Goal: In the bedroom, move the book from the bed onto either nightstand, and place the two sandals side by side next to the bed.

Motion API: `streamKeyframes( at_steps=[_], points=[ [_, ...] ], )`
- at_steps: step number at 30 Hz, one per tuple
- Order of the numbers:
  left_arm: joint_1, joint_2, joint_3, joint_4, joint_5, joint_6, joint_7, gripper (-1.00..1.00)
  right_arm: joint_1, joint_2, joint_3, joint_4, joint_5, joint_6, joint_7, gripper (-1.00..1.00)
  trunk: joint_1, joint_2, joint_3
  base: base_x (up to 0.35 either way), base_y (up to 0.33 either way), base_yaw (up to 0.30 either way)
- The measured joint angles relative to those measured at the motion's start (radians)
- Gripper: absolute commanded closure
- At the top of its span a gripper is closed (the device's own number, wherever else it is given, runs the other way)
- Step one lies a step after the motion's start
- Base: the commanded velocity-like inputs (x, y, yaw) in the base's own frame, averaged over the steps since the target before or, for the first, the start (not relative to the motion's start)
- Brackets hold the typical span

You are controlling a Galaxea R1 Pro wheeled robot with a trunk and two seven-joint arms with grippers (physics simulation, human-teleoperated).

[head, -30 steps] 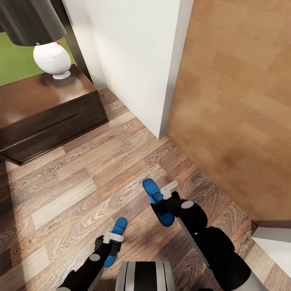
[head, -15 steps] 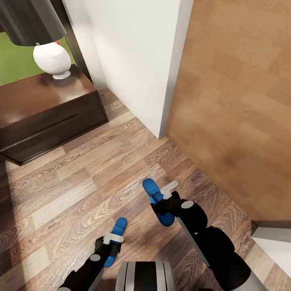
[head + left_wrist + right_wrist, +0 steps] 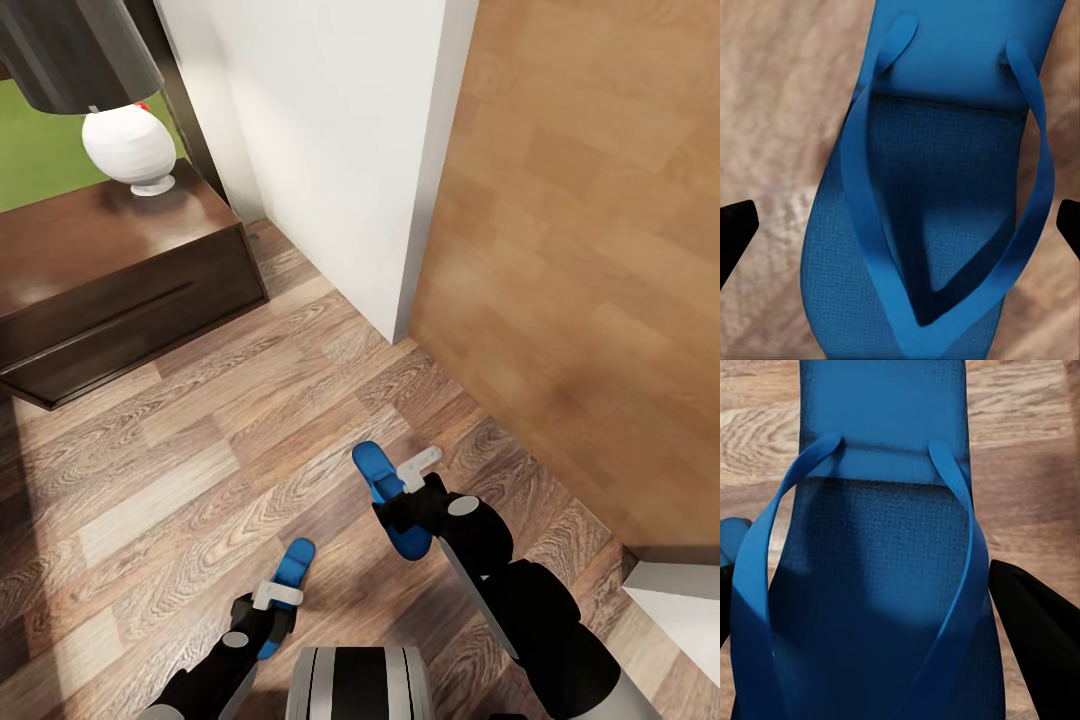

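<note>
- Head view: left gripper [image 3: 279,592] low at the near edge of the scene, over the light wood-plank floor [image 3: 190,480].
- Left sandal [image 3: 296,560], bright blue, lies under that gripper, its far end pointing away from the robot.
- Left wrist view: left sandal [image 3: 945,217] strap side up. The dark fingers [image 3: 733,234] stand wide at either side of it, with floor showing between one finger and the sole. No grip seen.
- Right gripper [image 3: 410,482] is further out and to the right of the left one.
- Right sandal [image 3: 372,465] sits across that gripper, with blue showing both beyond it and nearer than it. It looks larger than the left sandal.
- Right wrist view: right sandal [image 3: 877,592] strap side up. One dark finger [image 3: 1035,652] is pressed to its long edge and the other is just visible at the opposite edge. Fingers narrow, holding the sandal.
- The two sandals are apart, the right one further from the robot, both angled to each other.
- Nightstand [image 3: 130,285], dark glossy wood with drawer fronts, stands far left, well apart from both sandals.
- A white-based lamp [image 3: 128,150] with a dark shade stands on the nightstand.
- A white wall [image 3: 340,150] corner is far centre. A brown wooden door [image 3: 590,260] fills the right.
</note>
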State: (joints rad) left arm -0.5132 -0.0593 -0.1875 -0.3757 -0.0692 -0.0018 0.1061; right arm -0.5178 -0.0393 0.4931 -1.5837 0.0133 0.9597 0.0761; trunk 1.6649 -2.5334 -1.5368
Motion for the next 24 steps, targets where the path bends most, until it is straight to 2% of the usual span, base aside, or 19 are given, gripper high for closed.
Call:
streamKeyframes(
  at_steps=[24],
  points=[
    [0.000, 0.001, -0.005, 0.002, 0.001, -0.015, 0.005, -1.00, 0.001, -0.001, 0.002, 0.000, 0.000, 0.001, 0.000, 1.00, 0.000, 0.000, 0.000, 0.000, 0.000, 0.000]
  ],
)
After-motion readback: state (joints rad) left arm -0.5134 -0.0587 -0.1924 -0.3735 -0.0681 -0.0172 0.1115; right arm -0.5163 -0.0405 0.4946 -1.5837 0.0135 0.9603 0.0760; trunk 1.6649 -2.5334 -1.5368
